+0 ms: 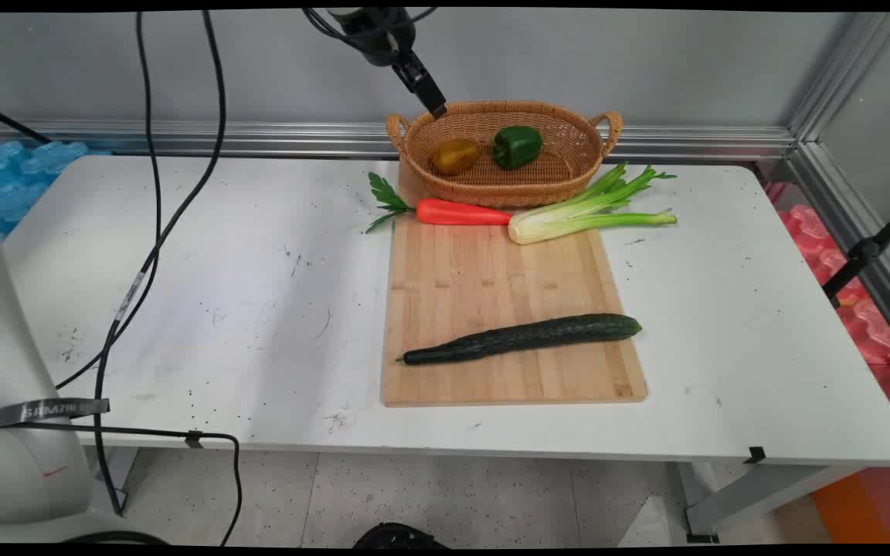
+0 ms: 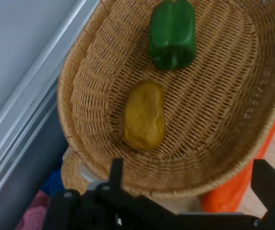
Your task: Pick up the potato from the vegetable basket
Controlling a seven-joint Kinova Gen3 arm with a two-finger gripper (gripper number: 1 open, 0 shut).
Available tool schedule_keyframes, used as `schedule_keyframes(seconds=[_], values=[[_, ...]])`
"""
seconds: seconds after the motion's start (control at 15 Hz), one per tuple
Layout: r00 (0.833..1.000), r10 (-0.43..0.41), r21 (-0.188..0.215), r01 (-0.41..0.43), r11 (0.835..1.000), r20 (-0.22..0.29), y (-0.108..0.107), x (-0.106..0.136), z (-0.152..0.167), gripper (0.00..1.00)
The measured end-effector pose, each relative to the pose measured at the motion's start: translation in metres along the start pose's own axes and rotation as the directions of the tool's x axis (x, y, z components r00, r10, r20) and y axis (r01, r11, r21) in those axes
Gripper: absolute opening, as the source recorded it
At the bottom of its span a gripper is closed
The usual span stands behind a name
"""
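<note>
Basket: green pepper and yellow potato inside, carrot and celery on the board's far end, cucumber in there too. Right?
Not quite. The cucumber lies on the cutting board, near its front edge, not in the basket. The main view shows it. The rest stands.

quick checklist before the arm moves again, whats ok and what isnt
1. Hand empty: ok, nothing between its fingers, which stand apart in the hand view.
2. Hand clear of the basket: ok, it hangs above the left rim without touching.
3. Basket contents settled: ok, yellow potato and green pepper lie apart on the weave.
4. Cutting board items at rest: ok, cucumber lies across the near end, carrot at the far end.
5. Celery fully on the board: not ok, its leaves overhang the table.
6. Hanging cable clear of the vegetables: ok.
</note>
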Motion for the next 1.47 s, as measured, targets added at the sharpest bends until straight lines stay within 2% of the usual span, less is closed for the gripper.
schedule_keyframes(seconds=[0.6,1.27,1.47], values=[[0.998,0.062,-0.094,-0.062,0.994,-0.001,-0.036,0.003,0.091,1.00],[0.997,0.071,-0.147,-0.069,0.987,0.007,-0.059,0.001,0.169,1.00],[0.997,0.076,-0.154,-0.074,0.985,0.007,-0.062,0.001,0.184,1.00]])
